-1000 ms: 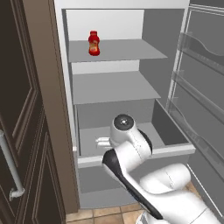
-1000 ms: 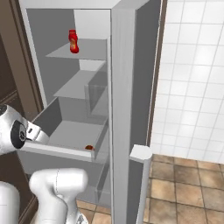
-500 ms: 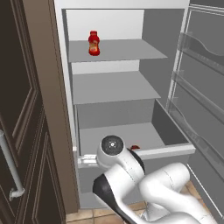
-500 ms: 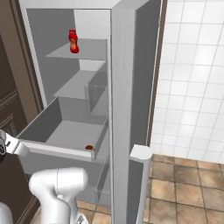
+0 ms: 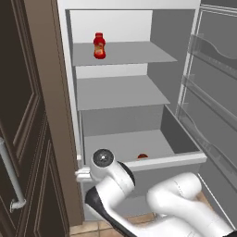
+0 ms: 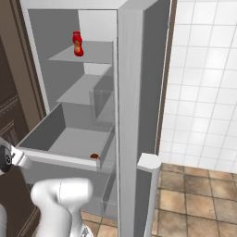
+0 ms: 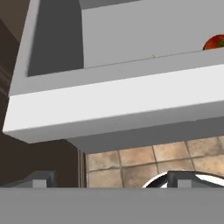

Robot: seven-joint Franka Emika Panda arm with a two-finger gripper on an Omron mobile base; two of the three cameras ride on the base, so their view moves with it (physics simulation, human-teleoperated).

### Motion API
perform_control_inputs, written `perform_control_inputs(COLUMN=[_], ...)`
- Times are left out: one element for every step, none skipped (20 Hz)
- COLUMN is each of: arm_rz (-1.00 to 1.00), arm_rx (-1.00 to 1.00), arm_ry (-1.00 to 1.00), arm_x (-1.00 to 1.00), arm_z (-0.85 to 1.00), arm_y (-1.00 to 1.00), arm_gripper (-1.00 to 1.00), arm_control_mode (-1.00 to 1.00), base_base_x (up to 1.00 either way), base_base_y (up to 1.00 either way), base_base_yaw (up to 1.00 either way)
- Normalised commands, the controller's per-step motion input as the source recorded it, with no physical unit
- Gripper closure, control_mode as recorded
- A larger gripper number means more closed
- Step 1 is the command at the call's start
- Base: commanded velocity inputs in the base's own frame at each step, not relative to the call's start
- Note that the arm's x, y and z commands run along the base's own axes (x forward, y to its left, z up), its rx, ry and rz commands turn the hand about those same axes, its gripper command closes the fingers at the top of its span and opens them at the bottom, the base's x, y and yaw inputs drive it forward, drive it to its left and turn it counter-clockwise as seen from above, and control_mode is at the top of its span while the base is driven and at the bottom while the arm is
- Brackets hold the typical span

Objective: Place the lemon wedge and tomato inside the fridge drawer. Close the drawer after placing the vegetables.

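Inside the open fridge drawer [image 5: 139, 143], the tomato [image 5: 142, 156].

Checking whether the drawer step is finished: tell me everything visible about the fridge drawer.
The fridge drawer is a wide, pale grey, plastic-looking box with a flat front panel. It stands pulled out below the two shelves, level and open at the top. The tomato lies on its floor near the front wall. Nothing grips it; the open tool hangs just below its front edge.
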Motion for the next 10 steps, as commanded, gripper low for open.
perform_control_inputs(arm_rz=[0.00, 0.00, 0.00, 0.00, 0.00, 0.00, 0.00, 0.00, 0.00, 0.00], arm_rx=[0.00, 0.00, 0.00, 0.00, 0.00, 0.00, 0.00, 0.00, 0.00, 0.00], arm_ry=[0.01, 0.00, 0.00, 0.00, 0.00, 0.00, 0.00, 0.00, 0.00, 0.00], arm_x=[0.56, 0.57, 0.61, 0.66, 0.70, 0.77, 0.80, 0.83, 0.90, 0.94], arm_z=[-0.56, -0.54, -0.51, -0.51, -0.51, -0.51, -0.50, -0.43, -0.39, -0.35], arm_y=[0.26, 0.17, 0.16, 0.17, 0.13, 0.04, 0.00, 0.00, 0.00, 0.00], arm_gripper=[-1.00, -1.00, -1.00, -1.00, -1.00, -1.00, -1.00, -1.00, -1.00, -1.00], arm_control_mode=[-1.00, -1.00, -1.00, -1.00, -1.00, -1.00, -1.00, -1.00, -1.00, -1.00], base_base_x=[0.00, 0.00, 0.00, 0.00, 0.00, 0.00, 0.00, 0.00, 0.00, 0.00], base_base_y=[0.00, 0.00, 0.00, 0.00, 0.00, 0.00, 0.00, 0.00, 0.00, 0.00], base_base_yaw=[0.00, 0.00, 0.00, 0.00, 0.00, 0.00, 0.00, 0.00, 0.00, 0.00])
